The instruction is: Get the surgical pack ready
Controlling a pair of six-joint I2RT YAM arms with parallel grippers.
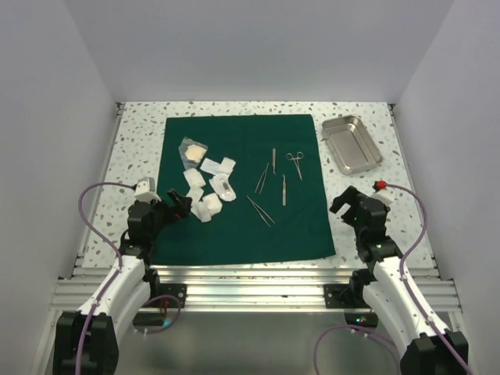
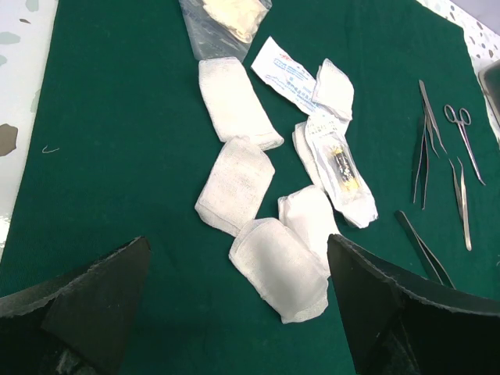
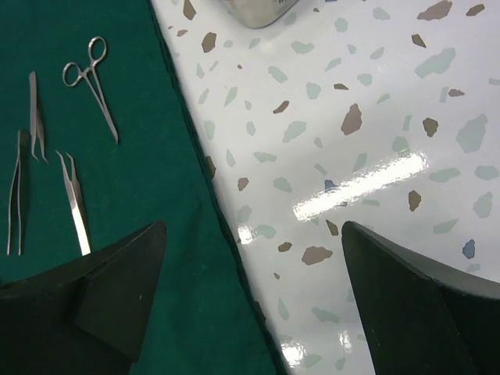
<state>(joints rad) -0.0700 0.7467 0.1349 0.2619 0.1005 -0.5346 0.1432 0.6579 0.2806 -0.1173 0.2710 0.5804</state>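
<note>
One green drape (image 1: 242, 230), one steel tray (image 1: 327, 125), five metal instruments (image 1: 283, 190)

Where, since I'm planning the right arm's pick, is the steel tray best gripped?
Pinch the near end wall of the steel tray from above, one finger inside, one outside. It lies flat, open side up, rim facing the right hand.

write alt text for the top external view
A dark green drape lies flat on a speckled table, white gauze packets on its left half, steel instruments on its right. An empty steel tray sits beyond its far right corner; the left hand and right hand are open.
</note>
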